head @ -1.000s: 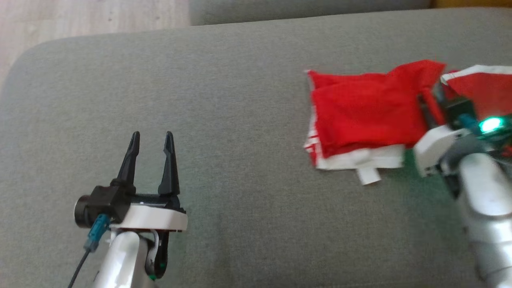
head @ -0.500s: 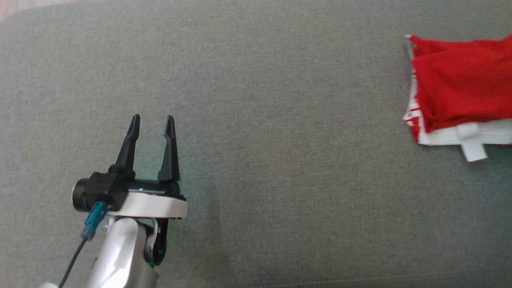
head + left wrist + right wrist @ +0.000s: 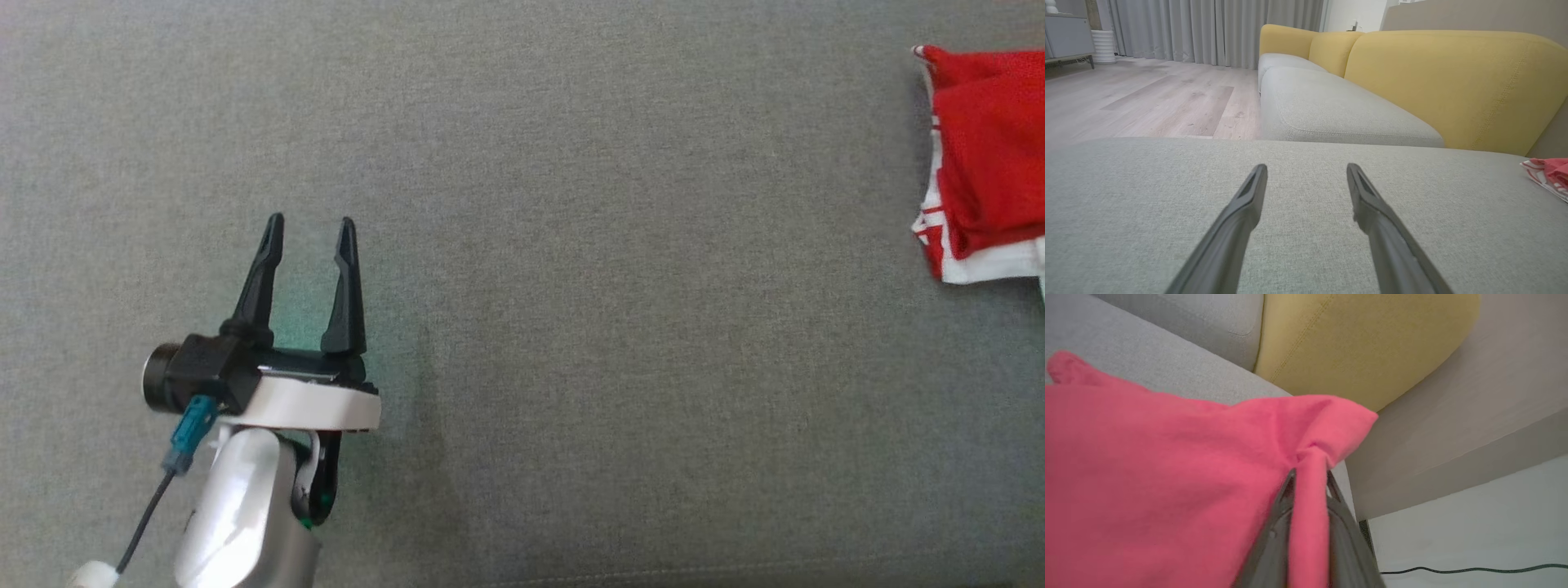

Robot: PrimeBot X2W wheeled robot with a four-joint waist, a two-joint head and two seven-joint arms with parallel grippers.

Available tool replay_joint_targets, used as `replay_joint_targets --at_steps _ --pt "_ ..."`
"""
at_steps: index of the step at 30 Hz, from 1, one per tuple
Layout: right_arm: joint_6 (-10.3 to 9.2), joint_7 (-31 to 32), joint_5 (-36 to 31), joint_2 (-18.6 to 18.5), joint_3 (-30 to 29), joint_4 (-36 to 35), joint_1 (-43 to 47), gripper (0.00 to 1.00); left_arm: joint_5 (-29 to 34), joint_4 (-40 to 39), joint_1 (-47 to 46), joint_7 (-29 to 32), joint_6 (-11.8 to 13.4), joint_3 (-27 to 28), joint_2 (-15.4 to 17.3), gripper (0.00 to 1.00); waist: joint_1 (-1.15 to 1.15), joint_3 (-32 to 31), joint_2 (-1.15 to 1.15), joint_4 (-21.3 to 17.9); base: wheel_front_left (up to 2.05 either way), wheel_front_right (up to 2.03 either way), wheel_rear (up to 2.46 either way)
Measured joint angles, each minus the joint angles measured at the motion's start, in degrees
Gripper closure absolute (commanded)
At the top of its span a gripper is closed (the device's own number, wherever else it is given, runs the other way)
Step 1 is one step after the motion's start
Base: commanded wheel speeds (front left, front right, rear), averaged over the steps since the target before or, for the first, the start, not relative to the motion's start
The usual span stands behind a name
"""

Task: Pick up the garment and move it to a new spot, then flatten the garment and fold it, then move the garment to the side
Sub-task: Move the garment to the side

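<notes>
Two of the three stages look finished to us. The garment lies as a compact stacked bundle rather than a spread sheet, so we judge the flattening and folding done. What seems to be in hand is the last part, carrying it to the side. It sits at the far right of the grey seat cushion, well apart from the left gripper.

The left gripper hovers over bare cushion with its two long dark fingers spread wide and nothing between them. In the right wrist view, the right gripper has its fingers nearly closed on a narrow pinched ridge of the red cloth, which puckers into a small peak just past the tips. As we read it, what is left is letting go and drawing that arm clear without dragging the fold open.

The cloth is soft, matte red knit with white banding and thin red stripes along its lower layers, which peek out under the top fold. The cushion is a tight, slightly nubby grey weave with rounded edges. Behind it rises a mustard-yellow backrest with visible stitched seams.
</notes>
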Motion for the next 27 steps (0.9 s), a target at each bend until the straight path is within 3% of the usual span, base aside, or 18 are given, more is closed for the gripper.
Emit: replay_joint_targets --at_steps 1,6,12,24,27 --pt "0.00 0.1 0.0 0.4 -1.1 -0.1 0.0 0.00 0.0 0.2 0.0 0.0 -0.2 0.0 0.0 0.00 0.01 0.0 0.00 0.0 0.00 0.00 0.00" --pt "0.00 0.3 -1.2 2.4 -3.5 -1.9 0.2 0.00 0.0 1.0 0.0 0.0 -0.2 0.0 0.0 0.00 0.00 -1.3 0.00 -0.2 0.00 0.00 0.00" --pt "0.00 -1.1 -1.6 8.2 -5.8 -7.9 1.4 0.00 0.0 1.1 0.5 0.0 -0.2 0.6 0.0 0.00 -0.01 -4.9 0.00 -0.7 0.00 0.00 0.00" --pt "0.00 -6.9 4.9 30.5 -2.5 -25.9 11.7 0.00 -0.1 -1.2 6.7 0.0 0.9 1.5 0.0 0.00 -0.02 -14.0 0.00 -1.9 0.00 0.00 0.00" --pt "0.00 -8.4 6.4 32.7 -2.1 -26.7 14.8 0.00 -0.1 -1.5 7.2 0.0 0.9 1.5 0.0 0.00 -0.02 -14.8 0.00 -1.8 0.00 0.00 0.00"
